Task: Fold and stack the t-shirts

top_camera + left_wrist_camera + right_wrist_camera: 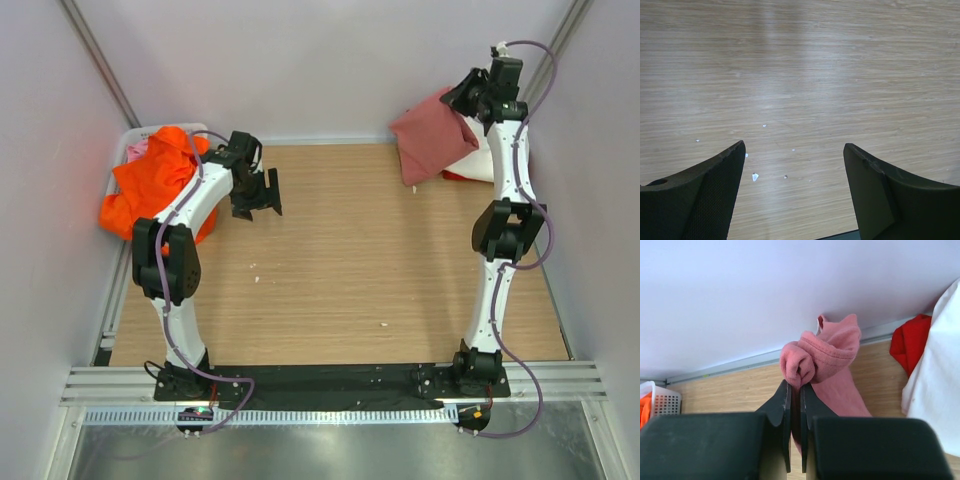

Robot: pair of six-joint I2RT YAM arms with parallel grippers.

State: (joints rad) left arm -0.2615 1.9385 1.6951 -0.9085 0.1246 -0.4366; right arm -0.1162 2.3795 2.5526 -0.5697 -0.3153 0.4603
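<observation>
Salmon-pink t-shirt (432, 135): upper right of the top view, bunched and hanging from the right gripper (795, 390), whose jaws were clamped on a fold of it. Its lower edge hung near the far right corner of the table (350, 260).
White t-shirt (935, 390) and red t-shirt (910, 340): close behind it, touching each other by the right edge.
Orange t-shirt (150, 185): heaped over the white basket (130, 148), upper left, spilling past the left edge.
Left gripper (795, 150): jaws wide apart above bare wood, just right of the basket.
Table centre: open wood with a few pale specks.
</observation>
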